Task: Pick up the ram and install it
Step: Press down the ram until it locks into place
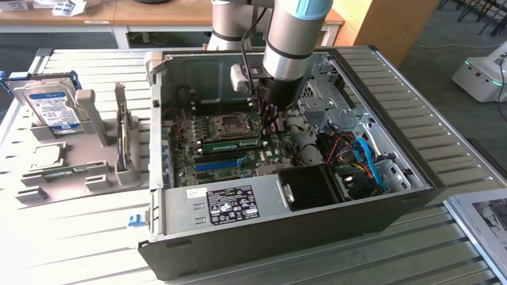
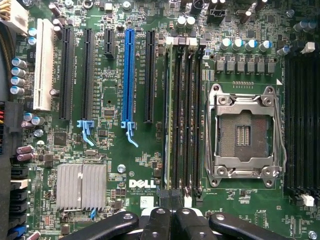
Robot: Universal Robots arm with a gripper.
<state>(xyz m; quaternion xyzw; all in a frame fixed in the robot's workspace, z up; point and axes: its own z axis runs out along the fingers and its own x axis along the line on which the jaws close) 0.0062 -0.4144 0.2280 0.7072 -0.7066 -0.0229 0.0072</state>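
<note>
Reaching down into the open case (image 1: 262, 249) and hanging low over the board (image 2: 115, 165). Holding the claw (image 2: 170, 216) squeezed fully shut, fingers pressed together and gripping nothing.

Finding the ram (image 1: 231, 143) already out of the claw and standing on edge in the bank of memory slots (image 2: 187, 115), between the socket (image 2: 243, 132) and the blue slot (image 2: 128, 75), running alongside both. Sitting level there, in line with its slot, as far as the exterior view is showing.

Hovering with the shut fingertips just beside one end of that bank, close to the ram. Not managing to tell whether touching the stick or standing slightly clear of it.

Noting, well apart on the exterior view's left and outside the case, a grey fixture (image 1: 47, 187) carrying a hard drive (image 1: 49, 107) and other spare parts.

Judging the pick-up as done, and the placing into the slot as done too, going by the stick sitting where it belongs and the claw carrying nothing. Not being able to say whether pushed home to full depth, nor whether the end latches are closed: too small to make out. Reckoning the job as nearly finished, then, with at most the last firm seating of the ram left to settle.
</note>
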